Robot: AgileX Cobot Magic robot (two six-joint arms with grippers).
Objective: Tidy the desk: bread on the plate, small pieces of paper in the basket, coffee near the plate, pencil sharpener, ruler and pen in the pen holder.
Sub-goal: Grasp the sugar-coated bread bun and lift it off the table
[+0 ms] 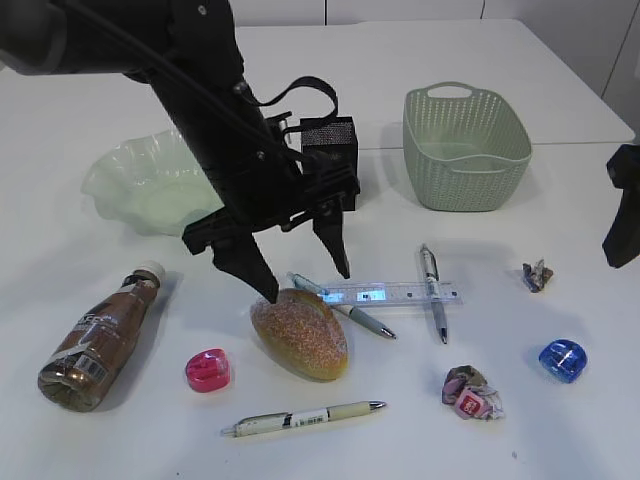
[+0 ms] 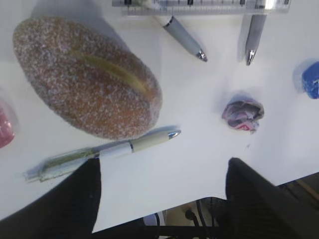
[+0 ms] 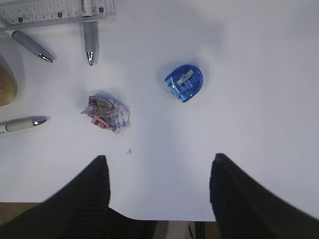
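1. Above the bread (image 1: 299,333) at mid-desk (image 1: 560,230), the left gripper (image 1: 305,272) is hanging with jaws wide and empty.
2. Lowering should be straddling the bread's narrow width before carrying it to the plate (image 1: 140,185).
3. The right gripper (image 3: 159,172) is waiting wide, holding nothing.

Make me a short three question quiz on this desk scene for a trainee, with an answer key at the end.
1. True or false: the bread already lies on the plate.
2. How many pencil sharpeners are on the desk, and in what colours?
3. Which is nearest the left gripper: A the basket, B the bread, C the coffee?

Key:
1. False; it lies on the desk, the plate holds nothing.
2. Two: the pink sharpener and the blue sharpener.
3. B; the open fingers hang just above it.
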